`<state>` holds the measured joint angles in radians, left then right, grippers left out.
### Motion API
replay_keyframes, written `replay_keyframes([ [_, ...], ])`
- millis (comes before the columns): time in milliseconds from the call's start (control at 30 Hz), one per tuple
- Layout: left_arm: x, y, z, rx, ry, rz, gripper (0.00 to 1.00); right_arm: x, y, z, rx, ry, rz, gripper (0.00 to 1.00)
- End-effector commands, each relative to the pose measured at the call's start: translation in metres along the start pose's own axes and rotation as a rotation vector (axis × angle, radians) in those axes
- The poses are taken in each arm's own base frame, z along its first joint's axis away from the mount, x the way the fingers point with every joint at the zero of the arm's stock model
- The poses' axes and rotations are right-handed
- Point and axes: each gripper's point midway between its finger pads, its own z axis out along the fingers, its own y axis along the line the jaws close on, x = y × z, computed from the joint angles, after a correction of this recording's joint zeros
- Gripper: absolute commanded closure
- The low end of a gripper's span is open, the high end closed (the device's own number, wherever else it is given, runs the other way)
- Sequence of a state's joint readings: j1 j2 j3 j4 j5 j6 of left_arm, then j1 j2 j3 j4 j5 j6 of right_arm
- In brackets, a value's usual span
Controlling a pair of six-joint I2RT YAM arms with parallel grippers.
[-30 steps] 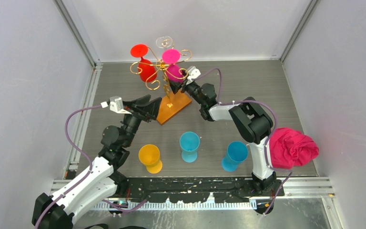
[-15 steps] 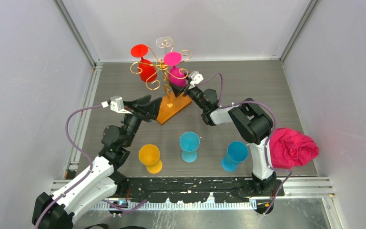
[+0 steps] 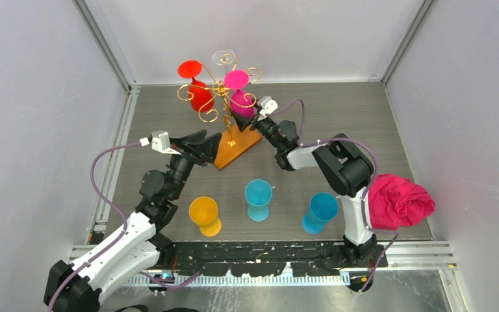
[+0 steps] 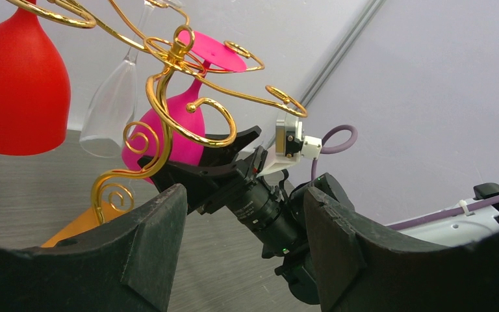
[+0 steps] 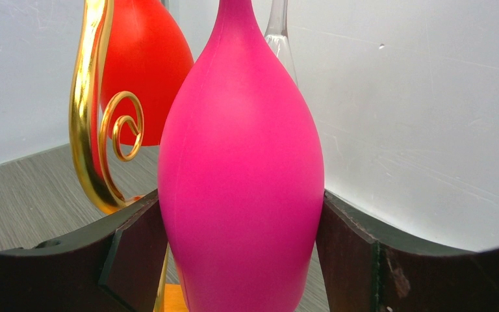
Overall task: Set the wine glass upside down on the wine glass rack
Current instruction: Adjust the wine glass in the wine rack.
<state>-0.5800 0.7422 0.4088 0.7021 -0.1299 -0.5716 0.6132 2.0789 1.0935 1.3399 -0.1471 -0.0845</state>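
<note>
Wine glass point(image 5: 240, 162), pink, inverted: right wrist view shows right gripper point(image 5: 240, 247) clamping bowl. Left gripper point(image 4: 240, 214) apart, empty, near wine glass rack point(image 3: 240, 144). Teal cup point(image 3: 258, 193) lower centre.

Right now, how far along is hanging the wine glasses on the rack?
Done: the red wine glass and clear wine glass hang inverted on the gold wire rack. In hand: the right gripper clasps the pink wine glass by its bowl, foot above a scroll arm. Left: letting go, then the yellow wine glass, teal wine glass and blue wine glass standing upright; the left gripper is open.
</note>
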Motion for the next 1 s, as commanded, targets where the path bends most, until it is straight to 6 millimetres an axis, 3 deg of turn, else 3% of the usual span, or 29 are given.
replay_keyframes([
  [0, -0.011, -0.007, 0.002, 0.028, -0.041, -0.005, 0.33, -0.065, -0.006, 0.009, 0.006, -0.141, -0.050, 0.60],
  [567, -0.011, -0.008, 0.003, 0.031, -0.042, -0.005, 0.33, -0.060, 0.004, 0.018, -0.056, -0.108, -0.042, 0.60],
  [967, -0.009, -0.006, 0.003, 0.026, -0.038, -0.002, 0.33, -0.068, 0.000, 0.017, -0.035, -0.130, -0.052, 0.61],
])
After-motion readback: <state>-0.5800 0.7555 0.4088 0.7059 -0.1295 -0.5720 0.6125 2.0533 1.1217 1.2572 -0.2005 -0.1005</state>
